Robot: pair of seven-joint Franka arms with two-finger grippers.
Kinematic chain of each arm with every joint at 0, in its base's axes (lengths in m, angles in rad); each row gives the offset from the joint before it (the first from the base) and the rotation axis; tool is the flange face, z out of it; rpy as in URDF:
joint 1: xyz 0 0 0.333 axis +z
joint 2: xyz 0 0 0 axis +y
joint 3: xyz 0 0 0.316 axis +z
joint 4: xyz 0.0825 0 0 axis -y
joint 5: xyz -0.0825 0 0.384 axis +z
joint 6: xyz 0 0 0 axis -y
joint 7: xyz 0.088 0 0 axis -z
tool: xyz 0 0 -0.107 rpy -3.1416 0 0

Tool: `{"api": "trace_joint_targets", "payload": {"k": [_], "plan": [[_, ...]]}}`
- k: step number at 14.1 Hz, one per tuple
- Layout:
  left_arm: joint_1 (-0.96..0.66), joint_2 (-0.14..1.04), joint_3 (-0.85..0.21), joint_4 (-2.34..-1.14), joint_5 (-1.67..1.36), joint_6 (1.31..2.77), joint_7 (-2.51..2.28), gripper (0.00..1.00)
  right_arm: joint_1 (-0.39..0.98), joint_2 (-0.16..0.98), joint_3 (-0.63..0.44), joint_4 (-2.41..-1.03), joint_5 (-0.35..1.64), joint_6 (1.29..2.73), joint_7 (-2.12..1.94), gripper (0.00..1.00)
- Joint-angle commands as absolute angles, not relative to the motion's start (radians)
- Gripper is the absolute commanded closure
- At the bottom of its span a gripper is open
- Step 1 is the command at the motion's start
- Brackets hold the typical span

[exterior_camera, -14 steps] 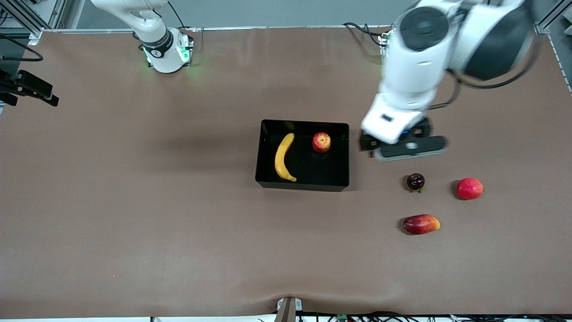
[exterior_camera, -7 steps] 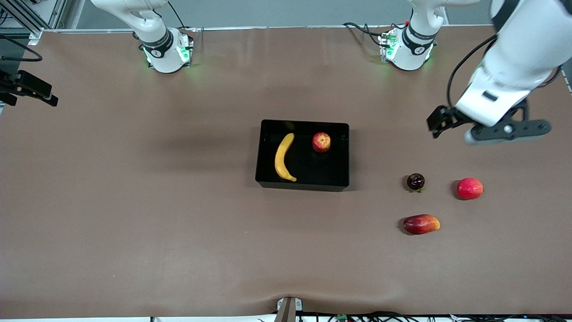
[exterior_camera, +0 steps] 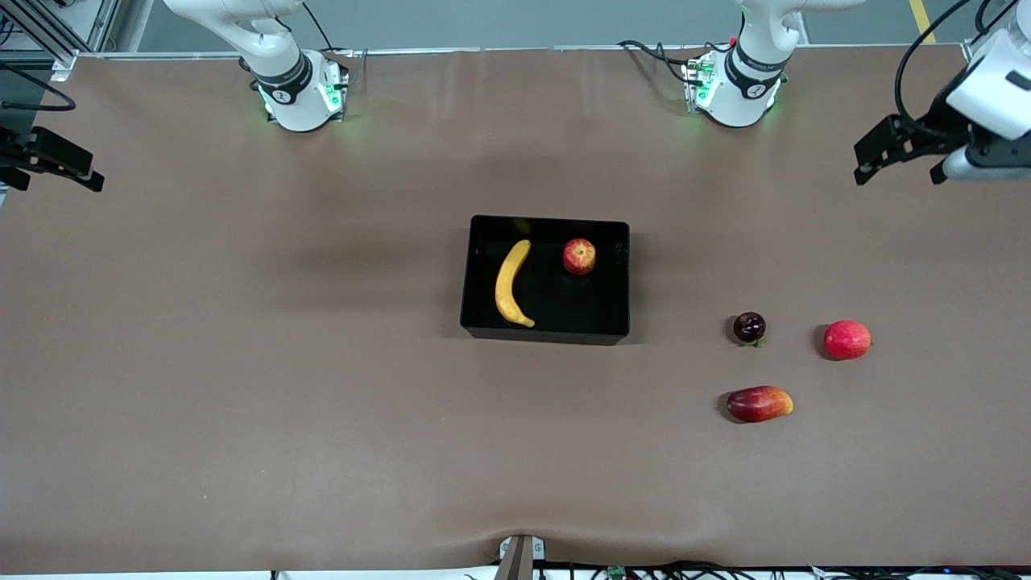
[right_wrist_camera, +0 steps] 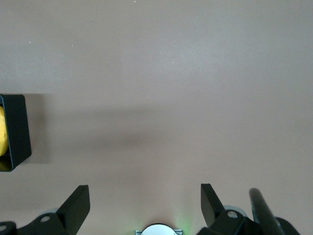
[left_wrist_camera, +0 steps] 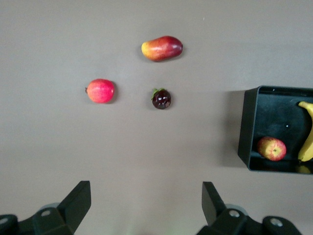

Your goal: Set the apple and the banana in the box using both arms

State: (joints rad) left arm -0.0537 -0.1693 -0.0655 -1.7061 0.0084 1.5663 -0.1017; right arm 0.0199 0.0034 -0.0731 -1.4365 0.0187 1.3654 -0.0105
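Note:
The black box sits mid-table. The yellow banana lies in it toward the right arm's end, and the red-and-yellow apple rests in it near the wall toward the bases. My left gripper is open and empty, high over the table's edge at the left arm's end. Its wrist view shows its open gripper, the box, the apple and the banana. My right gripper waits, open and empty, over the table's right-arm end. Its view catches the box's wall.
Three other fruits lie on the table toward the left arm's end: a dark round fruit, a pinkish-red round fruit, and an elongated dark-red fruit with an orange tip nearest the front camera. The arm bases stand along the table's edge.
My left arm has swung away from beside the box toward the left arm's end of the table, open and empty. The fruit, the box and my right arm have not moved.

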Motion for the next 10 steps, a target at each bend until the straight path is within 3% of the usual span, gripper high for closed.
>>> {"api": "trace_joint_targets", "payload": {"k": [1,10], "plan": [[-0.067,-0.242,-0.075,-1.788,-0.005,1.572,-0.117,0.00,-0.002,-0.011,-0.061,-1.448,0.035,1.364,-0.018,0.00],[-0.058,-0.187,-0.078,-1.690,0.008,1.537,-0.115,0.00,-0.003,-0.011,-0.061,-1.448,0.035,1.364,-0.018,0.00]]}}
